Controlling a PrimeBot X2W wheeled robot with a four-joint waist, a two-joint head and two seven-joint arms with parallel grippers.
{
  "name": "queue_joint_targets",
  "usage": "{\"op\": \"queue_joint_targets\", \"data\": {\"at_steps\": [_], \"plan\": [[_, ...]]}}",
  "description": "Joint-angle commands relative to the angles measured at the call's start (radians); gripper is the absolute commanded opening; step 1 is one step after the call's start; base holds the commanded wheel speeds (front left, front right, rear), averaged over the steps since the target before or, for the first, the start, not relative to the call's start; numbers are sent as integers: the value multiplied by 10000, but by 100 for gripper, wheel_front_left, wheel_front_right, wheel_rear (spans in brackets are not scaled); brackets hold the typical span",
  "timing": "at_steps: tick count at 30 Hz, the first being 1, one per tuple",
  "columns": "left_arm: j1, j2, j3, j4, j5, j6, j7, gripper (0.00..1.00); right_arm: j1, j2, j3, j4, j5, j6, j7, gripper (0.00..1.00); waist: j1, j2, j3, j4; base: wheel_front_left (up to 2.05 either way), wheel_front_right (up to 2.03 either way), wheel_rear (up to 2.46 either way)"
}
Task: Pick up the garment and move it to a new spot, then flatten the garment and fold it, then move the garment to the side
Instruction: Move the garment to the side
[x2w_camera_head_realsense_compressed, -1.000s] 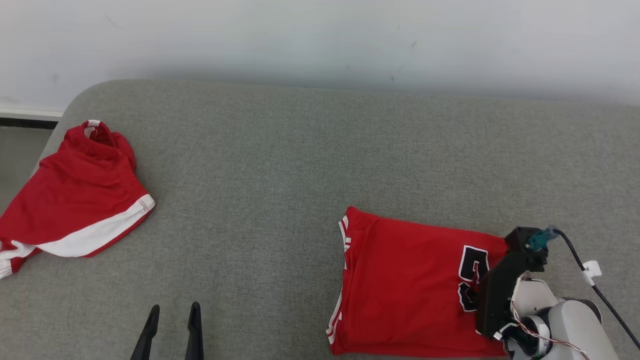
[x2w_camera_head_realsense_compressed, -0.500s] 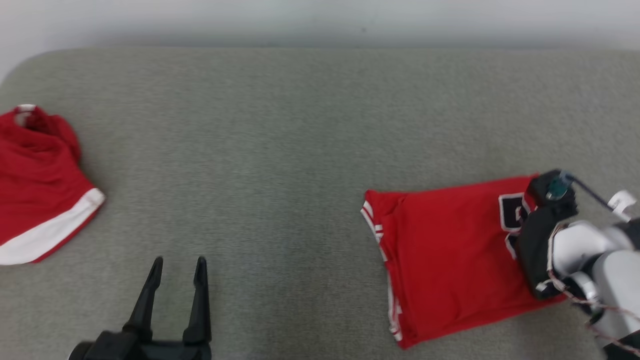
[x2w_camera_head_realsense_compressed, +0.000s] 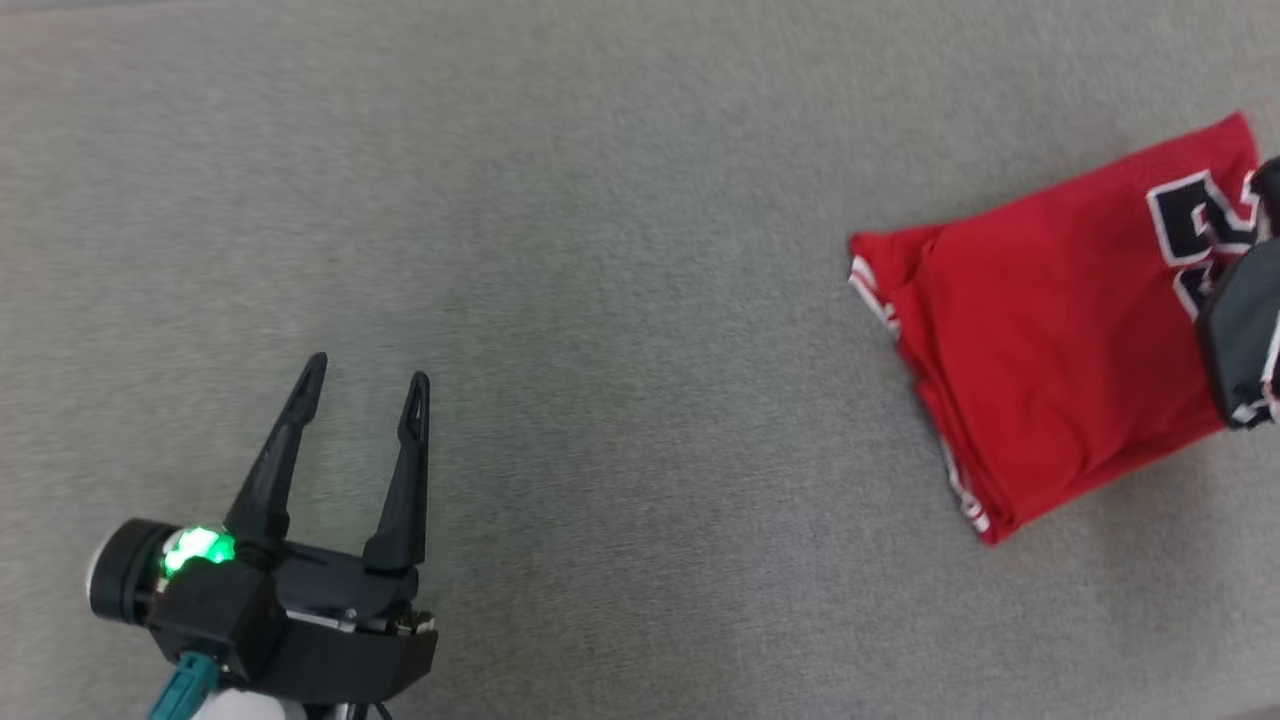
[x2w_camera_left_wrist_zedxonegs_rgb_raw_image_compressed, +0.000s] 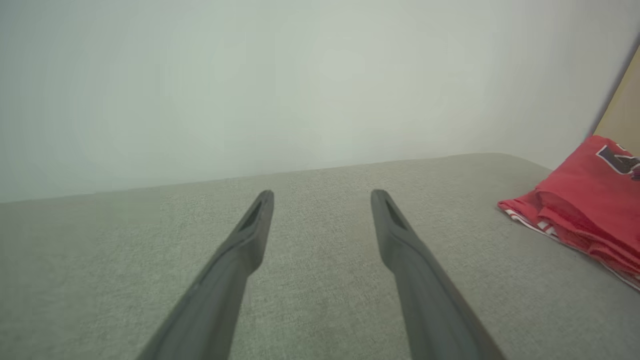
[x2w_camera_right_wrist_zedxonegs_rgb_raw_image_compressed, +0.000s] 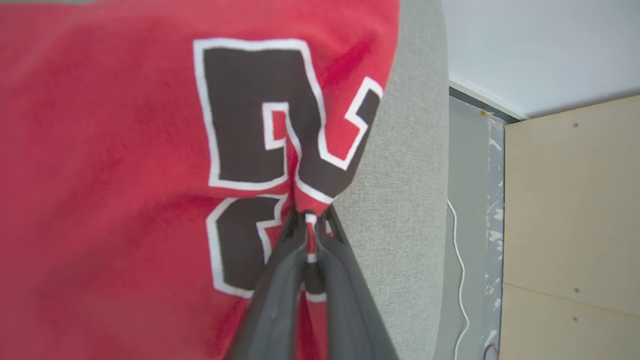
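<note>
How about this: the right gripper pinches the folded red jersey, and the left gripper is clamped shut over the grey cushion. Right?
Not quite: the left gripper is open over the grey cushion, fingers spread with nothing between them, as the left wrist view shows. The right gripper does pinch the folded red jersey.

Ahead of my left gripper (x2w_camera_head_realsense_compressed: 369, 368) the grey pad (x2w_camera_head_realsense_compressed: 620, 400) lies free right across to the jersey (x2w_camera_head_realsense_compressed: 1050, 330), well off to my right. The wall (x2w_camera_left_wrist_zedxonegs_rgb_raw_image_compressed: 250, 90) closes the far side. Past the jersey the pad ends, with a beige panel (x2w_camera_right_wrist_zedxonegs_rgb_raw_image_compressed: 570, 200) beyond.
</note>
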Motion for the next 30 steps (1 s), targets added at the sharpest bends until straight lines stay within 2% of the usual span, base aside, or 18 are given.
{"op": "queue_joint_targets", "data": {"at_steps": [1,5,11,18,30], "plan": [[-293,238,-55,-131,132,1,-30,100,-373,-120,-106,185,-3,-27,-398,0,-2,-2,1200,-1147,0,0,0],[-524,516,-113,-235,132,3,-30,100,-797,-225,-212,661,-47,-27,-1038,0,-2,-2,1515,-1491,0,0,0],[-544,798,-158,-344,204,2,-30,100,-1333,173,-596,1197,36,-27,-2118,0,-2,-2,1760,-1898,0,0,0],[-509,998,-134,-433,191,2,-30,100,-1648,394,-963,1371,-101,-27,-2698,0,-2,-2,1946,-2152,0,0,0],[-553,1086,-64,-504,207,0,-29,100,-1481,321,-1923,1520,-595,-27,-3216,0,-2,-2,2086,-2190,0,0,0]]}}
